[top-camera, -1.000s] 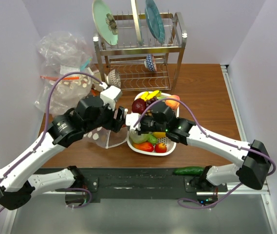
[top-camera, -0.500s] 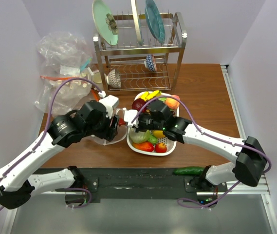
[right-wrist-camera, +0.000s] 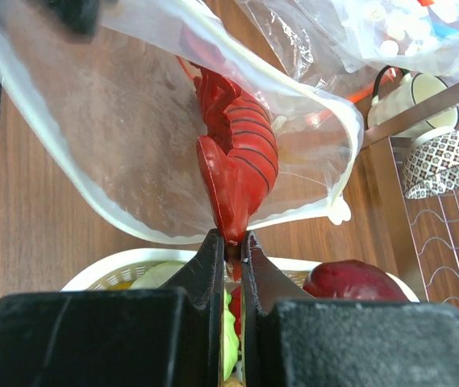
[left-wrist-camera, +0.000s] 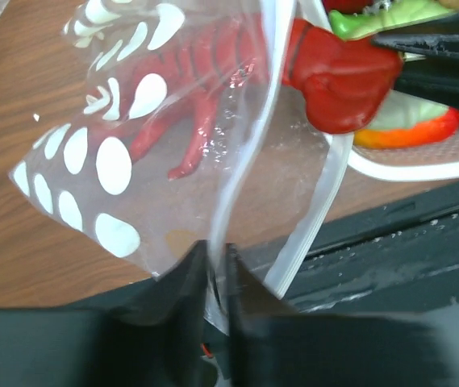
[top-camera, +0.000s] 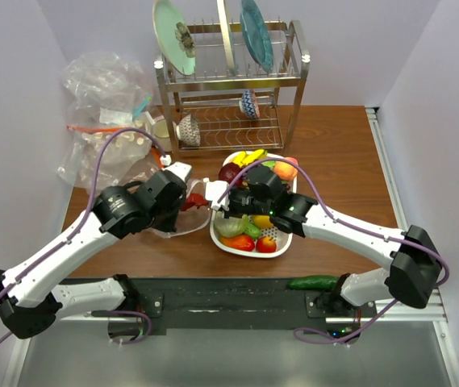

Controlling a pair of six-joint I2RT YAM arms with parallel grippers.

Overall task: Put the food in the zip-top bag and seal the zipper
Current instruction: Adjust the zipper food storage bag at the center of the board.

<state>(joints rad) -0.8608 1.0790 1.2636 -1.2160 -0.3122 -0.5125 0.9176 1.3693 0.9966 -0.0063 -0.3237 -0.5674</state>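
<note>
Found the flat clear plastic bag printed with white dots [left-wrist-camera: 116, 161] on the brown wooden desk [top-camera: 334, 161], just beside the left side of the white oval plastic tray [top-camera: 227, 242] and toward the desk's near edge, mouth facing the tray. Noted the left pincer [left-wrist-camera: 215, 262] closed on one lip of that mouth, thin film pinched between both fingers, mouth held wide. Noted the right pincer [right-wrist-camera: 233, 242] clamped tight on one end of the red plastic toy lobster [right-wrist-camera: 233, 161]. Observed the lobster lying across the mouth, legs and striped body inside behind the dotted film, gripped end outside near the tray rim. Recorded the pale ridged zipper strip [left-wrist-camera: 310, 234] unsealed, lips well apart. Saw a dark red toy apple [right-wrist-camera: 350, 282] in the tray among other toy foods.
</note>
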